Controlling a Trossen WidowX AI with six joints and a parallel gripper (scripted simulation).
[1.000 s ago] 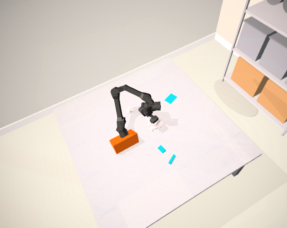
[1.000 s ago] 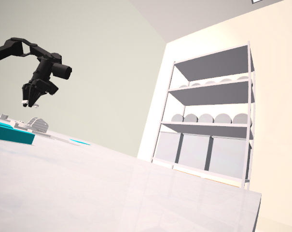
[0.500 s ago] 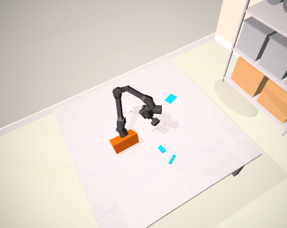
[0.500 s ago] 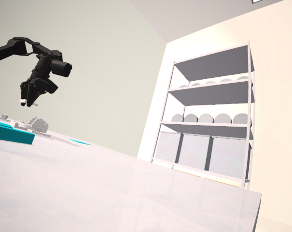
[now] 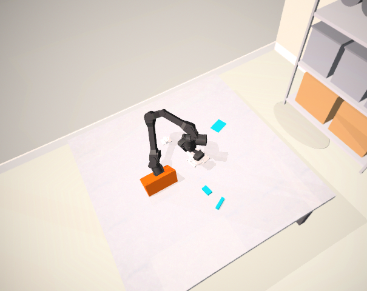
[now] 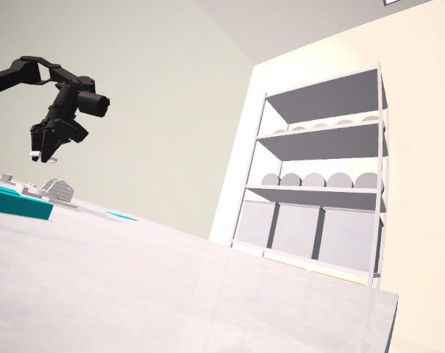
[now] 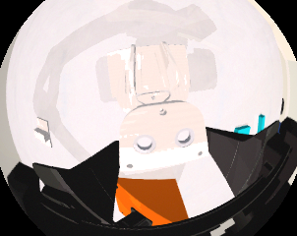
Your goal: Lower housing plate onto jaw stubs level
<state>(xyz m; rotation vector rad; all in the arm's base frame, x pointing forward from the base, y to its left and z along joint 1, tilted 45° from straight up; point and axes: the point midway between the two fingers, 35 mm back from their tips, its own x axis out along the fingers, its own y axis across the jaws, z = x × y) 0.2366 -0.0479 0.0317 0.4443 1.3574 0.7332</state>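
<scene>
My gripper (image 6: 40,159) (image 7: 160,138) is shut on the white housing plate (image 7: 163,120), which has two round holes near one edge. The plate's ends (image 6: 34,153) show beside the fingertips in the exterior view. Gripper and plate hang clearly above the white base (image 5: 204,160) (image 6: 64,204) (image 7: 115,74) on the table. In the exterior view the ribbed, curved jaws (image 6: 59,188) stand up from the base. In the wrist view the held plate overlaps the base's near end. The stubs cannot be made out, and the arm hides part of the base in the top view.
A small white part (image 5: 166,140) (image 7: 41,134) lies apart from the base. The orange block (image 5: 161,182) (image 7: 158,194) stands at the arm's foot. A flat cyan square (image 5: 218,125) (image 6: 122,215) and two small cyan pieces (image 5: 207,190) (image 5: 219,203) lie on the table. A shelf stands beyond.
</scene>
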